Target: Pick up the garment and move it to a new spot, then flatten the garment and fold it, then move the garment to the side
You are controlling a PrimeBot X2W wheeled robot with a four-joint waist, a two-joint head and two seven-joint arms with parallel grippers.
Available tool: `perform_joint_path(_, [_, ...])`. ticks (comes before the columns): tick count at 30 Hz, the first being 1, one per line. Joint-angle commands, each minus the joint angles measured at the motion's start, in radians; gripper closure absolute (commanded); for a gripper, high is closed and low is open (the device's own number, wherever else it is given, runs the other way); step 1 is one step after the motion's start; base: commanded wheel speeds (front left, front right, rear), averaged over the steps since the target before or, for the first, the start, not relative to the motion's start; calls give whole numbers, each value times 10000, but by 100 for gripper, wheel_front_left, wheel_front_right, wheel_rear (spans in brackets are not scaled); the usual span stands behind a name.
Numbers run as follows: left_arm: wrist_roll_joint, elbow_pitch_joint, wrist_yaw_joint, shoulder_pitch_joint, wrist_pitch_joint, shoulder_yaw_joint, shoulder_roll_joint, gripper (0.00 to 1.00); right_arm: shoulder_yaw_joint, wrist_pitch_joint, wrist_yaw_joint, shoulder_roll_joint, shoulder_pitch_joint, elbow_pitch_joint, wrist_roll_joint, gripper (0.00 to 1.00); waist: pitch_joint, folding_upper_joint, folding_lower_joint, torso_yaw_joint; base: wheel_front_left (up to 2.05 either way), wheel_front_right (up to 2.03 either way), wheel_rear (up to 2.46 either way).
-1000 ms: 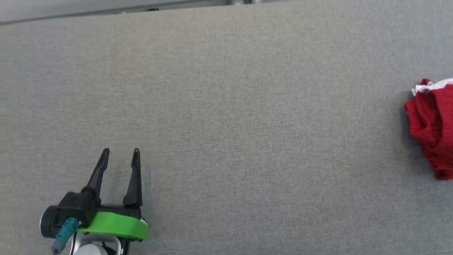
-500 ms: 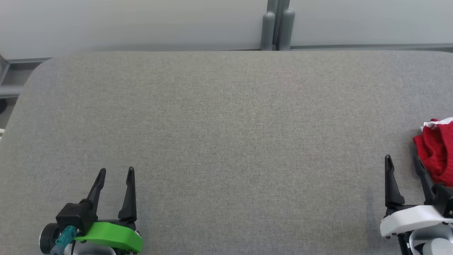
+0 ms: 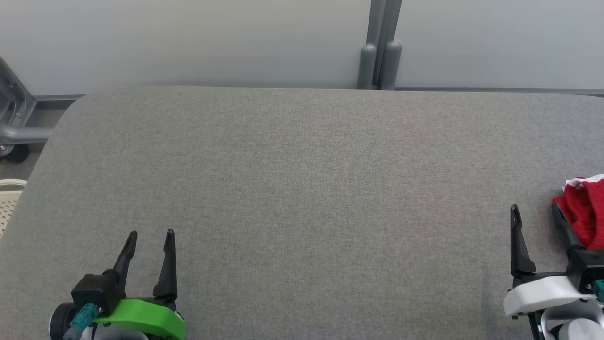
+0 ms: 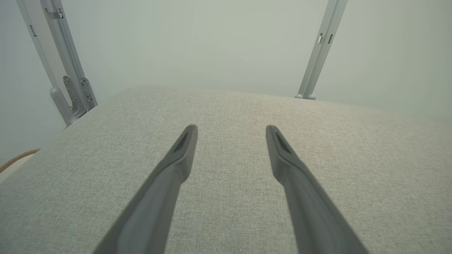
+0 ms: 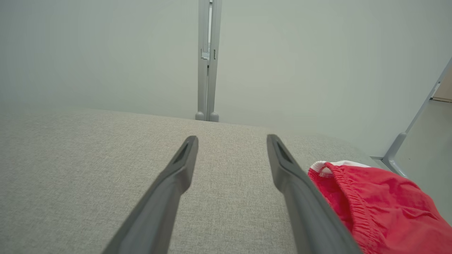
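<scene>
The red garment (image 3: 584, 216) lies bunched at the right edge of the bench (image 3: 302, 179), just beside my open, empty right claw (image 3: 535, 211), so I can take it; my left claw (image 3: 151, 235) is open too.

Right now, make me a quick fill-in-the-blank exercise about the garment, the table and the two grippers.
The bunched garment is mostly ____ with a white edge.
It lies at the robot's far ____ end of the grey table.
The left gripper and the right gripper both have their jaws ____, with nothing between them.
Missing words: red; right; open.
</scene>
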Motion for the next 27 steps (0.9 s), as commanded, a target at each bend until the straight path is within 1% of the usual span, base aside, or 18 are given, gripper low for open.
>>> perform_joint_path(1, [52,41,-87,40,-24,61,-33,0,-26,-38,-4,-8,-11,-115,32,0,18,68,0,12,0,0,0])
perform_joint_path(10, [207,181,-287,-23,-25,238,-193,0,-213,-39,-4,10,94,-138,221,0,35,68,0,63,0,0,0])
perform_joint_path(17, [316,254,-342,-22,-25,338,-282,0,-253,-40,-4,11,134,-27,314,0,-31,68,0,85,0,0,0])
perform_joint_path(18, [390,316,-451,-149,5,163,-307,0,-547,-40,-4,10,297,-96,379,0,-42,68,0,-22,0,0,0])
perform_joint_path(19, [260,330,-319,12,-9,407,-199,0,-147,-35,15,-10,144,-28,341,0,-21,68,0,-738,0,0,0])
perform_joint_path(20, [297,305,-332,-16,-18,360,-227,0,-219,-34,-7,36,103,-25,368,0,13,68,0,-866,0,0,0])
perform_joint_path(23, [348,351,-370,-96,-21,337,-288,0,-264,-34,-10,-13,72,4,415,0,18,68,0,-889,0,0,0])
perform_joint_path(25, [369,382,-381,-112,-26,358,-303,0,-8,-34,-8,15,57,-77,849,0,9,68,0,-896,0,0,0])
perform_joint_path(26, [375,388,-405,-124,-27,340,-296,0,128,-35,-7,8,67,-286,635,0,10,68,0,-902,0,0,0])
perform_joint_path(27, [315,389,-379,-27,13,331,-300,100,166,-10,4,31,75,-272,721,100,-70,0,0,-616,0,0,0])
